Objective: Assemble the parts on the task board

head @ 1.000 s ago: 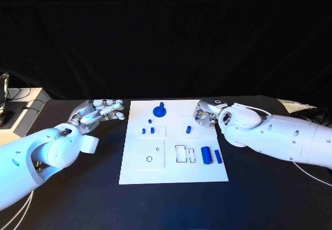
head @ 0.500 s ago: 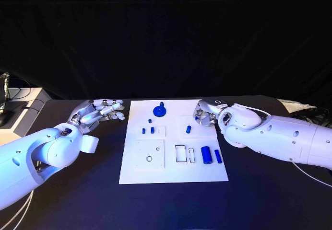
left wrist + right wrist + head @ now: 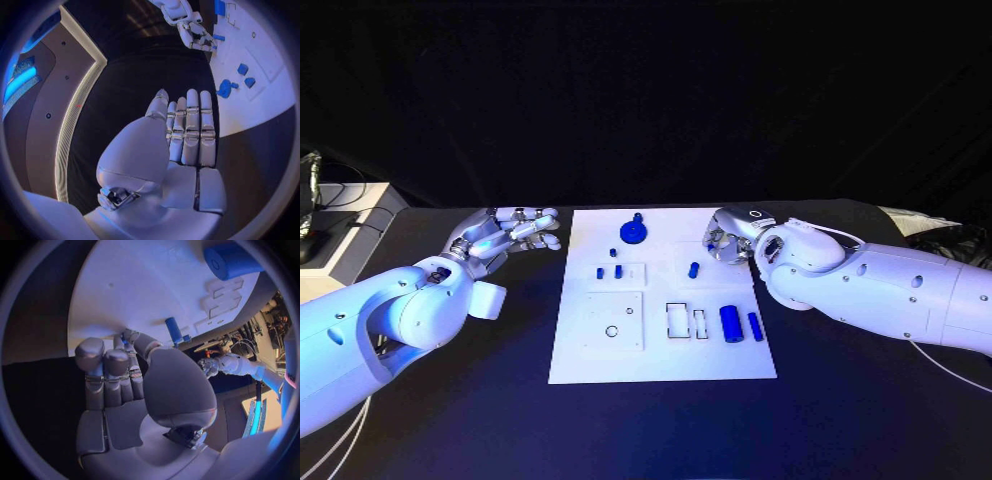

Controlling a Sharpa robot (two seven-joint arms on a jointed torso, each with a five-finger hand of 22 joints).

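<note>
White board (image 3: pixel 661 355) lies lengthwise, near to far. At its near right, two blue cylinders (image 3: pixel 730 323) lie along that axis. Farther, right hand (image 3: pixel 728 244) over the board's right edge, grasp indiscernible; left hand (image 3: pixel 502 238) beside the left edge, fingers apart, empty.

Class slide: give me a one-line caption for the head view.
Two robot hands, left hand and right hand, flank the white task board scattered with blue parts.
</note>
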